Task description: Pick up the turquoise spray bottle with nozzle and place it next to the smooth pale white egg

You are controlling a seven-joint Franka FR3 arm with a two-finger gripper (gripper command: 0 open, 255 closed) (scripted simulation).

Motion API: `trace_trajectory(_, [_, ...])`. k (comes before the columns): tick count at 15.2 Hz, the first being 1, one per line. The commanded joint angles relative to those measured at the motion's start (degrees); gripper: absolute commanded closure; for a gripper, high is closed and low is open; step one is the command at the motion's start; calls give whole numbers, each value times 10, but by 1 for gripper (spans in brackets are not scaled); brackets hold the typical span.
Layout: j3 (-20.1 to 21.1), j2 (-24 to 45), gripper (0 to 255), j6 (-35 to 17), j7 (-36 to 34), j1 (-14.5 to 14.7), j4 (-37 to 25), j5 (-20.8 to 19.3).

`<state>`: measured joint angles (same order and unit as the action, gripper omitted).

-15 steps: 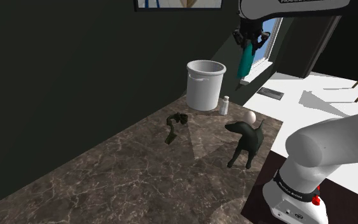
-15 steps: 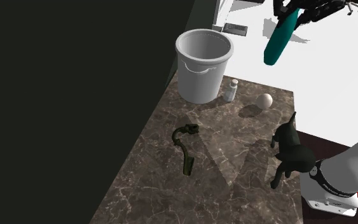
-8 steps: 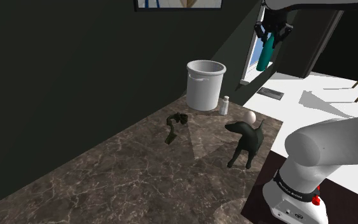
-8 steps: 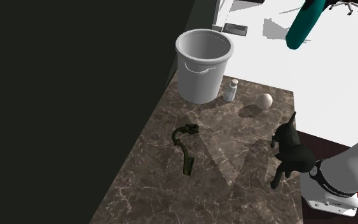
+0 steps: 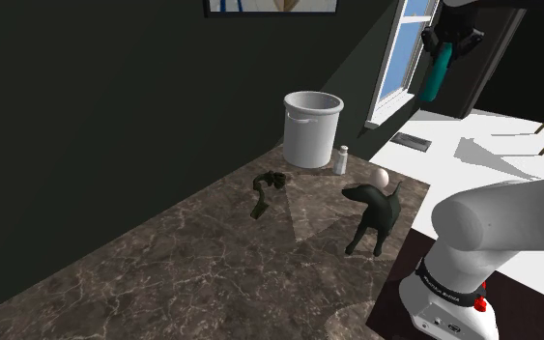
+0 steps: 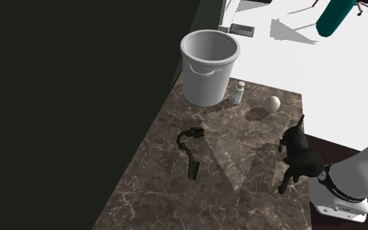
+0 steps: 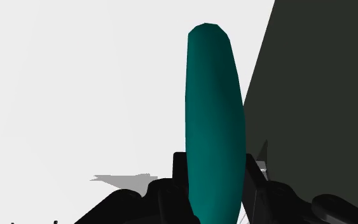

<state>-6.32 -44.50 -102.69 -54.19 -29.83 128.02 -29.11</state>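
My gripper (image 5: 450, 42) hangs high at the shoulder view's upper right, shut on the turquoise spray bottle (image 5: 438, 77), whose long body points downward below the fingers. In the wrist view the turquoise bottle (image 7: 213, 124) stands clasped between the two black fingers (image 7: 171, 188). Its lower end (image 6: 335, 16) shows at the second exterior view's top right, over the white floor. The pale white egg (image 6: 272, 102) lies on the dark marble counter (image 6: 176, 196) near its far edge, well below and to the left of the bottle; a black dog figurine partly hides the egg (image 5: 382, 178) in the shoulder view.
A white bucket (image 6: 208, 65) stands at the counter's far end, with a small white shaker bottle (image 6: 238, 93) between it and the egg. The black dog figurine (image 5: 374, 214) stands near the stand (image 5: 453, 299). A dark twisted object (image 6: 191, 150) lies mid-counter. A dark wall runs along the left.
The gripper has carried the turquoise bottle up and to the right in both exterior views, from above the bucket's side to out over the white floor. Things on the counter have not moved.
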Motion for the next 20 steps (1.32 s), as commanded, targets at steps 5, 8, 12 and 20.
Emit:
trace_trajectory(5, [-9, -14, 255, -35, -10, -2, 50, -10])
trace_trajectory(8, [-12, -21, 255, -53, -18, -4, 76, -15])
trace_trajectory(12, [-16, -28, 255, -78, -29, -6, 110, -22])
trace_trajectory(20, [-24, -38, 255, -129, -52, -11, 174, -39])
